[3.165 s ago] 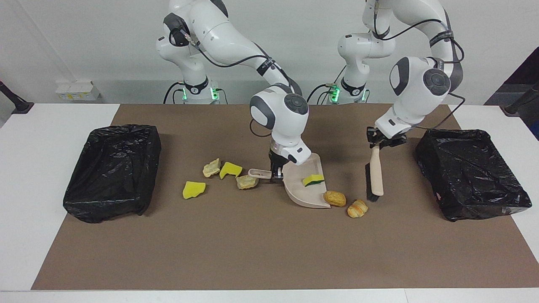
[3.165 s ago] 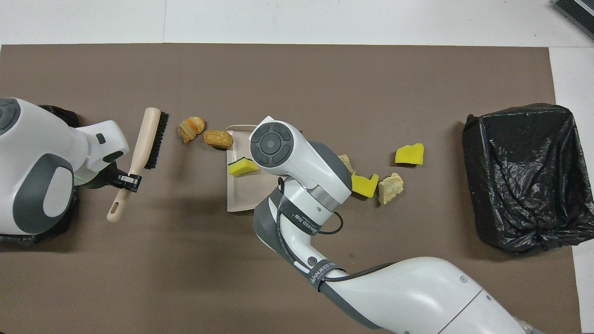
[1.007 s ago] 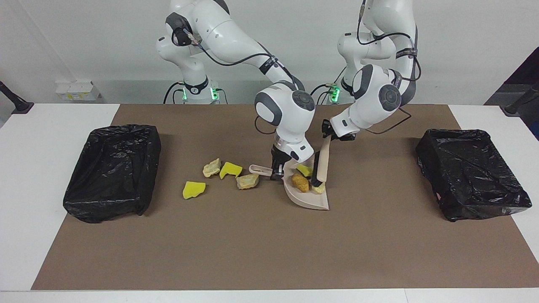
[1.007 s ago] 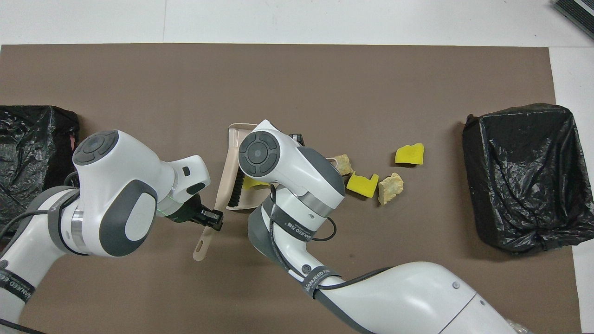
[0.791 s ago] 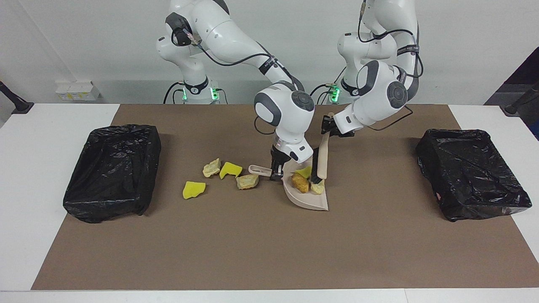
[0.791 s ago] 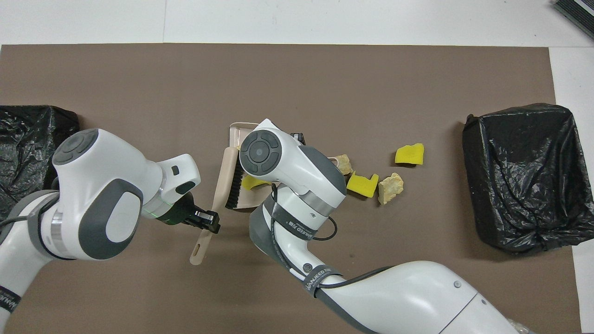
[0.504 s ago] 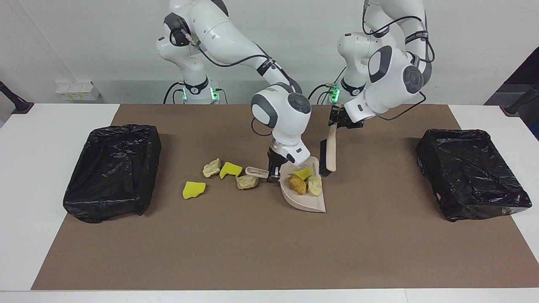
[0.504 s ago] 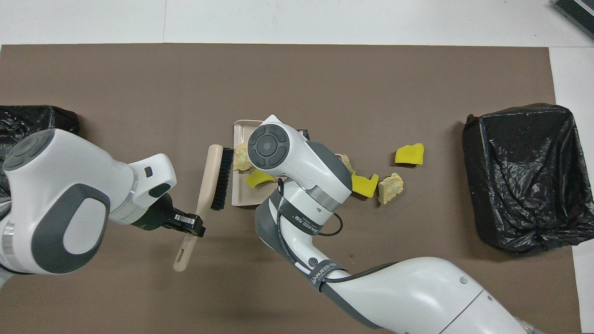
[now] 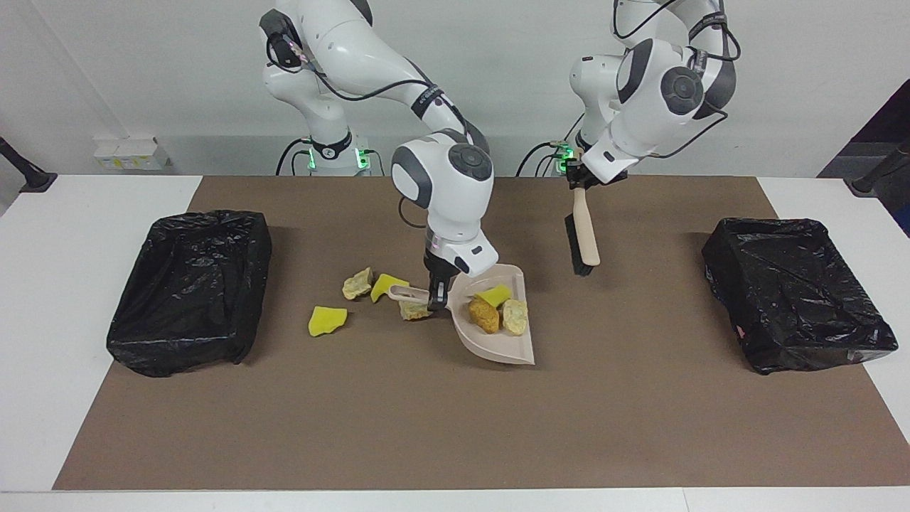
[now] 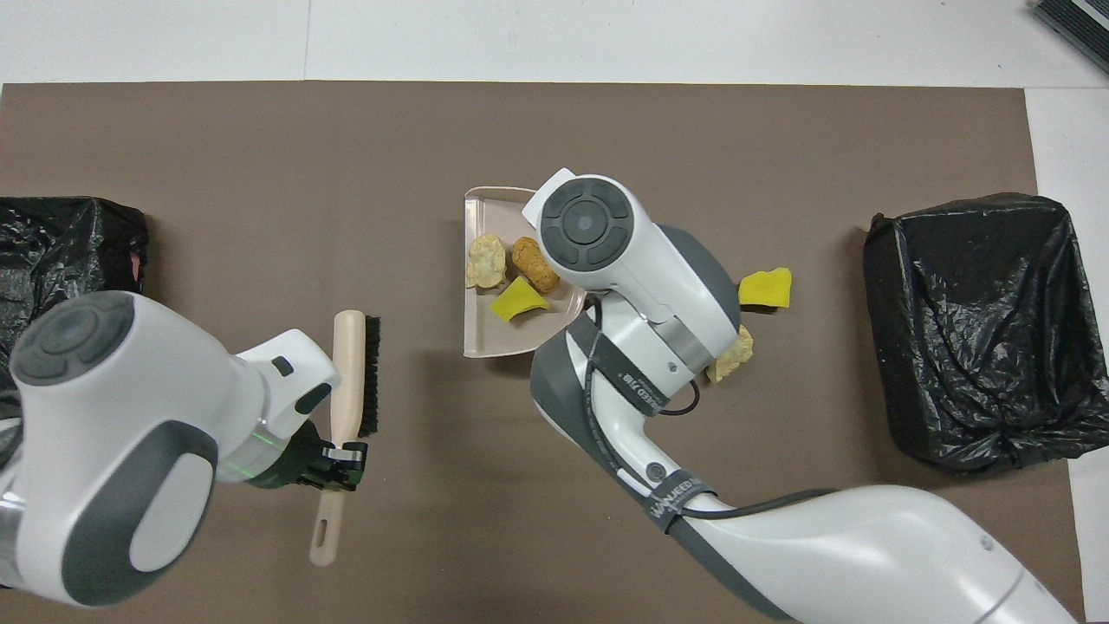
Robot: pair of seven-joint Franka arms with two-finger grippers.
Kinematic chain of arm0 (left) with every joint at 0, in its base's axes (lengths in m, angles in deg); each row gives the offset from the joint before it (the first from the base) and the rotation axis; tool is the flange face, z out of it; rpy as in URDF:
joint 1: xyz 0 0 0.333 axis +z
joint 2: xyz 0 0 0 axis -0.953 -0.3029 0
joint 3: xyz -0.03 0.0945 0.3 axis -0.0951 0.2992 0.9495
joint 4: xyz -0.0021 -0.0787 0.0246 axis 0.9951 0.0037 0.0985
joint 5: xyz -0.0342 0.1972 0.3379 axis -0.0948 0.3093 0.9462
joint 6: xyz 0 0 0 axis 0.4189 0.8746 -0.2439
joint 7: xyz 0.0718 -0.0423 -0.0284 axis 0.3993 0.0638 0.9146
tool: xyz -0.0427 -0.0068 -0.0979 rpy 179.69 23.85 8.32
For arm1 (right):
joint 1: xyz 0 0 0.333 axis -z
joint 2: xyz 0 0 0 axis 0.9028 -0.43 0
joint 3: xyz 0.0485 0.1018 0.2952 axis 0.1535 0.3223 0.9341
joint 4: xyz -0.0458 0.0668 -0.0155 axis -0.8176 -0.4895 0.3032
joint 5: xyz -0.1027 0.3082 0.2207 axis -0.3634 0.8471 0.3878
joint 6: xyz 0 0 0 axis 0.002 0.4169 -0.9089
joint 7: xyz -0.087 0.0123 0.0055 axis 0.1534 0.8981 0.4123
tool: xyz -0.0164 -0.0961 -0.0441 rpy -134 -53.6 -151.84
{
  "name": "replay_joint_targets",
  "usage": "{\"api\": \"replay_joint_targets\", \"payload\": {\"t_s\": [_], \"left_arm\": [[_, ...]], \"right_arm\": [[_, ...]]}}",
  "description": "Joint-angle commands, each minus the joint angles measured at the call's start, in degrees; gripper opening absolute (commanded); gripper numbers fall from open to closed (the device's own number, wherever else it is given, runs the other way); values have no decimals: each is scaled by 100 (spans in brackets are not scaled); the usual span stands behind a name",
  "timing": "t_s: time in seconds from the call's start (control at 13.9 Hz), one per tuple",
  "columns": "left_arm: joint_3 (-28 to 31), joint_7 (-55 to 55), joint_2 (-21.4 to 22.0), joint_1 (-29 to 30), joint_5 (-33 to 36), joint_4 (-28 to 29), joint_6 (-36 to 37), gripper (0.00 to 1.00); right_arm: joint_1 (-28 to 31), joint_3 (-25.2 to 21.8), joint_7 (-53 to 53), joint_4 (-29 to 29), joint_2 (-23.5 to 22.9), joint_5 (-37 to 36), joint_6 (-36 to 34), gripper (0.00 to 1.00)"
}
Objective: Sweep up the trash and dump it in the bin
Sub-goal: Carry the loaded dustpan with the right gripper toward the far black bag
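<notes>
**Dustpan loaded, brush raised**

Right gripper (image 9: pixel 435 293): clamped on the handle of the beige plastic dustpan (image 9: pixel 498 340), held over the brown mat (image 9: pixel 455 427). In the pan: one yellow sponge chunk (image 9: pixel 495 295) and two tan crusty lumps (image 9: pixel 484 314).

Left gripper (image 9: pixel 577 178): clenched on the wooden hand brush with black bristles (image 9: pixel 583 238), over the mat.

On the mat near the pan handle: loose yellow and tan scraps (image 9: pixel 328 319).

At either end of the table: black-lined bins (image 9: pixel 188 288).
</notes>
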Motion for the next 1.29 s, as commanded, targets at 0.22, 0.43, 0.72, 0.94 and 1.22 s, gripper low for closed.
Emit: {"api": "replay_joint_targets", "payload": {"t_s": [0.22, 0.43, 0.72, 0.94, 1.22], "left_arm": [[-299, 1497, 925, -1258, 104, 1181, -974, 0], [-712, 1813, 820, -1399, 104, 1758, -1989, 0], [-722, 2446, 557, -1882, 86, 1954, -2415, 0], [-713, 2447, 363, -1901, 86, 1928, -2521, 0], [-713, 2421, 38, -1901, 69, 1928, -2863, 0]], "right_arm": [[1218, 106, 1589, 957, 1353, 690, -92, 0], [1947, 106, 2319, 1010, 1713, 849, -312, 0], [3510, 98, 3943, 1116, 1881, 1524, -295, 0], [4391, 89, 4972, 1274, 1960, 1535, -181, 0], [5270, 45, 5950, 2193, 2521, 1429, 467, 0]]}}
